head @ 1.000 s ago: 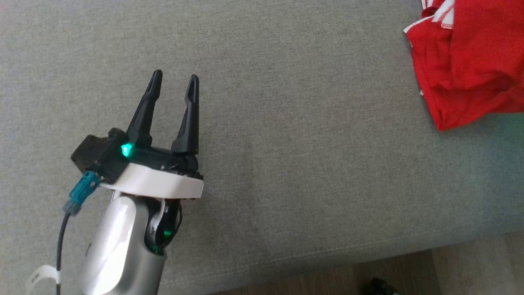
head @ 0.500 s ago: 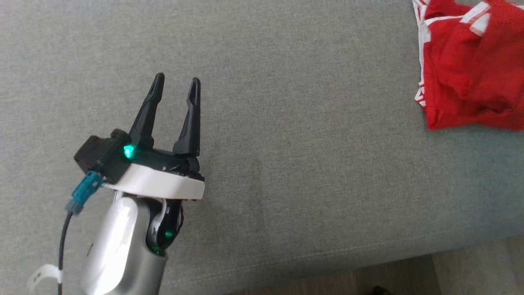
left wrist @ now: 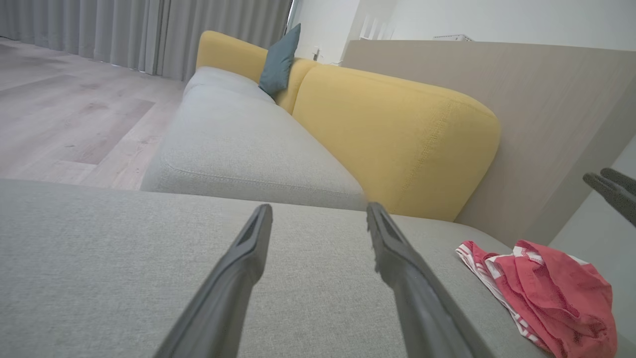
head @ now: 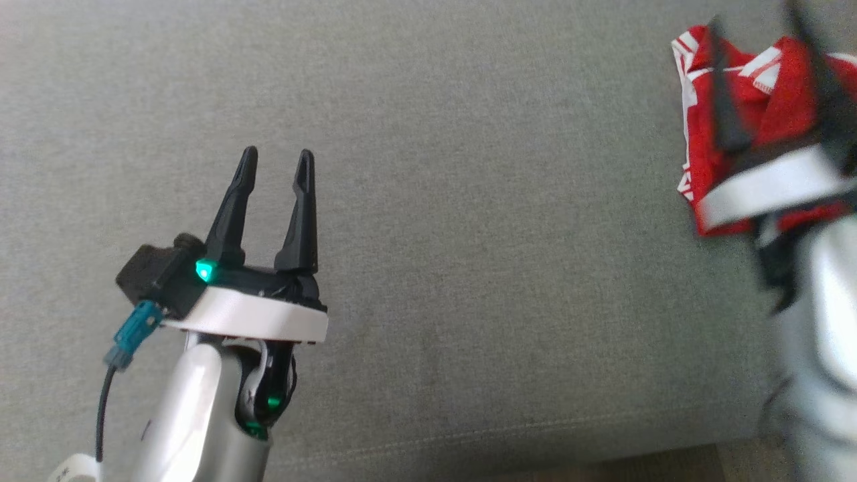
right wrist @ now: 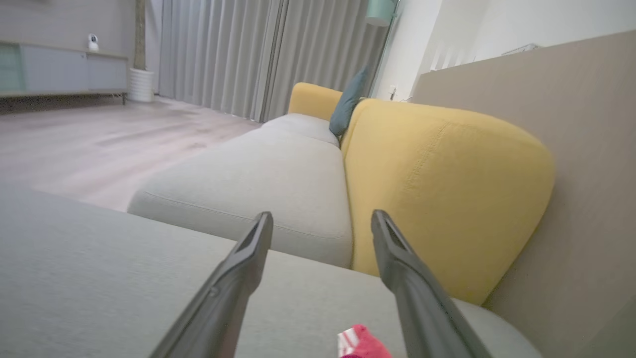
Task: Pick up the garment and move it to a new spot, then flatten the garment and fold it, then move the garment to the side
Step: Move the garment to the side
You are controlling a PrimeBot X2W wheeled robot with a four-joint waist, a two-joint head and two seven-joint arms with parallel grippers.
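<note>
R pincer [head: 754,17] newly over crumpled red/white garment [head: 770,107]

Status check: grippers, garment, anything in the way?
Left gripper open, over seat. Right gripper open above crumpled red garment, not gripping. Nothing obstructing.

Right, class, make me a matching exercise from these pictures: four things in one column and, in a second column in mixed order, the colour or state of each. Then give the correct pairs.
Column A
1. garment
2. sofa backrest
3. throw pillow
4. left end effector

Column B
a. teal
b. open, holding nothing
c. red with white stripes
d. yellow

Pairs: 1-c, 2-d, 3-a, 4-b
</note>
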